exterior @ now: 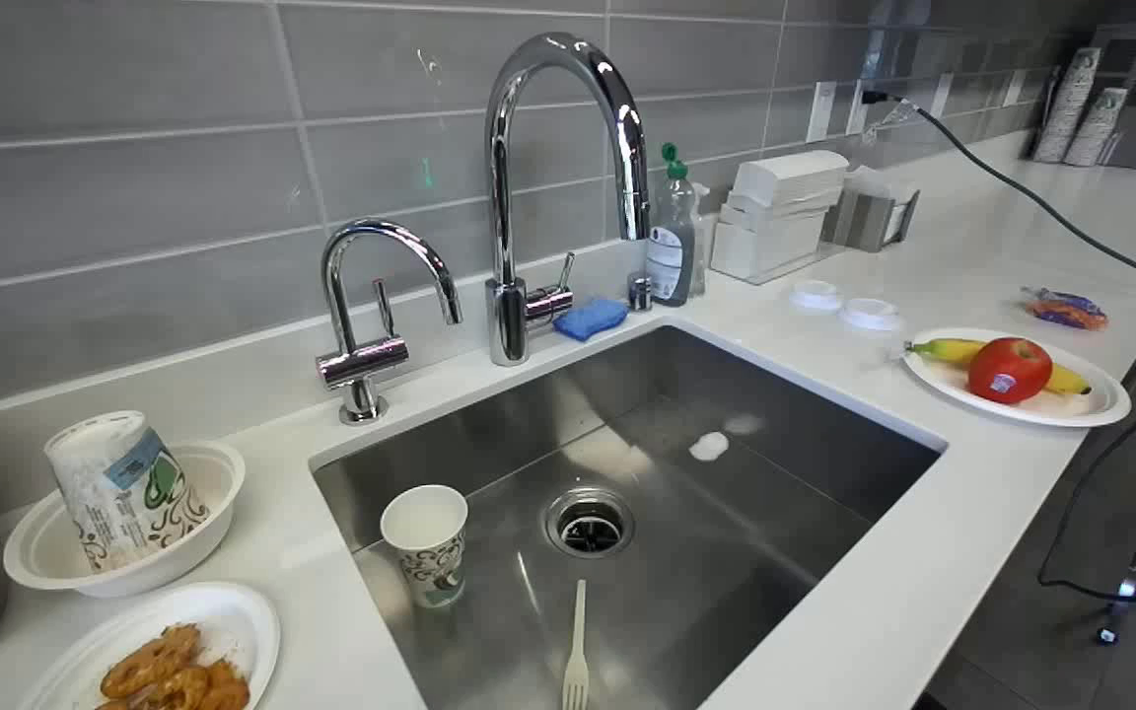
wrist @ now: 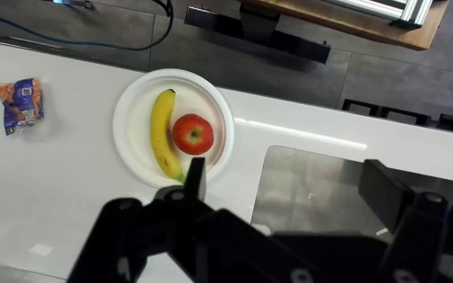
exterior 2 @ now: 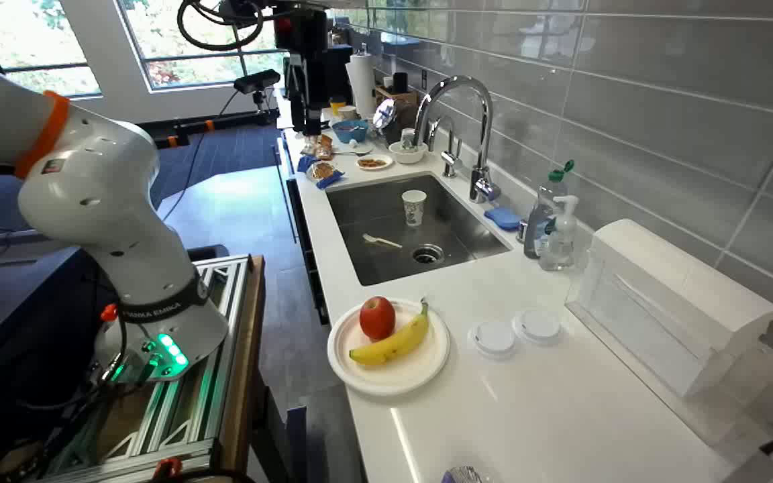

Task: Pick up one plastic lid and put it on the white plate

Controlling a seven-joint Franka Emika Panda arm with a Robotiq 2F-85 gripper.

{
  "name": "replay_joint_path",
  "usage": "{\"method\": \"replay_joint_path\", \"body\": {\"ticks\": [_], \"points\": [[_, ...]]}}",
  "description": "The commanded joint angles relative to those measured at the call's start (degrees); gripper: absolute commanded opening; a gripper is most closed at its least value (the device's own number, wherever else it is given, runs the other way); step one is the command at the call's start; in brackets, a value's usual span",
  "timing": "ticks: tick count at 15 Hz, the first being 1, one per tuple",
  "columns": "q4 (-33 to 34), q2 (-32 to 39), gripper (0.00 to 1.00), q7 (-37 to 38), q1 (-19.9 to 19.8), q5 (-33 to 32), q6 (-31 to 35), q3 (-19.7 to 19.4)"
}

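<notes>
Hanging, jaws wide apart, hand (wrist: 287, 179) mostly hiding plastic lids (exterior 2: 494, 336) in wrist view, slightly overlapping white plate (wrist: 137, 127)

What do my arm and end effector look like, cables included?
The arm is glossy white and rounded, with an orange band, a black collar lettered FRANKA EMIKA and green base lights. The end effector is black and two-fingered; black cables loop near its top.

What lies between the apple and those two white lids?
The banana first, then the rim of the white plate, then a strip of counter, in both exterior views.
</notes>
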Motion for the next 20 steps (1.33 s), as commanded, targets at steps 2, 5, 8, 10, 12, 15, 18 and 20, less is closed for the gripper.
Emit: {"method": "replay_joint_path", "body": {"ticks": [2,5,8,10,12,15,18,20], "points": [[0.11,0.09,1.0,0.3,0.52,-0.24,-0.12,-0.37],[0.11,0.09,1.0,0.3,0.51,-0.24,-0.12,-0.37],[0.22,1.21,1.0,1.03,0.37,-0.15,1.17,0.0],[0.75,4.67,1.0,0.21,0.8,0.85,4.86,-0.45],[0.97,8.09,1.0,-1.35,0.75,1.64,10.07,-1.91],[1.48,13.75,1.0,-5.19,-0.18,1.84,18.11,-5.43],[3.06,20.42,1.0,-11.23,-1.4,2.38,24.13,-10.4],[4.57,25.37,1.0,-13.34,-2.87,2.0,28.11,-12.63]]}}
